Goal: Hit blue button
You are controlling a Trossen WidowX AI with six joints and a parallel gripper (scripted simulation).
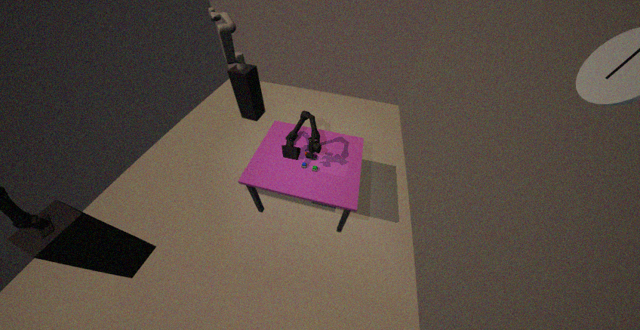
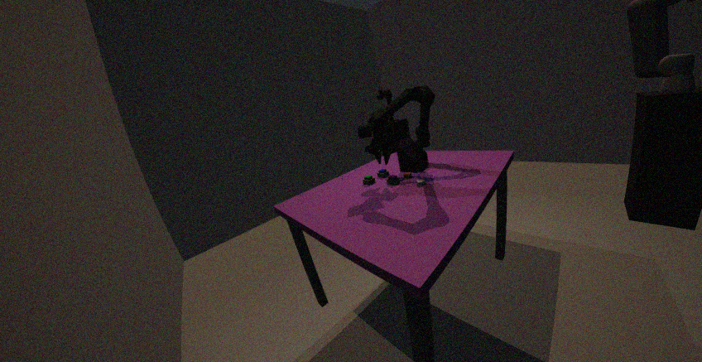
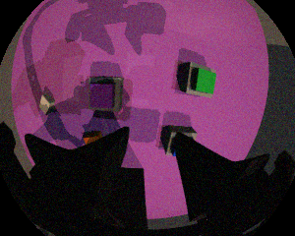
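The blue button (image 1: 304, 165) (image 2: 382, 171) sits in a square base on the table. In the wrist view its base (image 3: 186, 132) shows beyond the right finger, which hides nearly all of the blue cap. My gripper (image 2: 382, 161) (image 3: 152, 134) is partly open, with nothing between its fingertips. It points down, above the table and clear of the blue button in the exterior view. In the top view the fingertips are too dark to make out.
The green button (image 1: 315, 168) (image 2: 368, 179) (image 3: 206, 81) stands beside the blue one. A purple button (image 2: 392, 180) (image 3: 102, 95) is on the other side. An orange block (image 1: 306, 153) (image 2: 407, 176) (image 3: 92, 138) and a pale block (image 2: 420, 182) (image 3: 46, 102) lie on the magenta table (image 1: 332, 192) (image 2: 408, 254).
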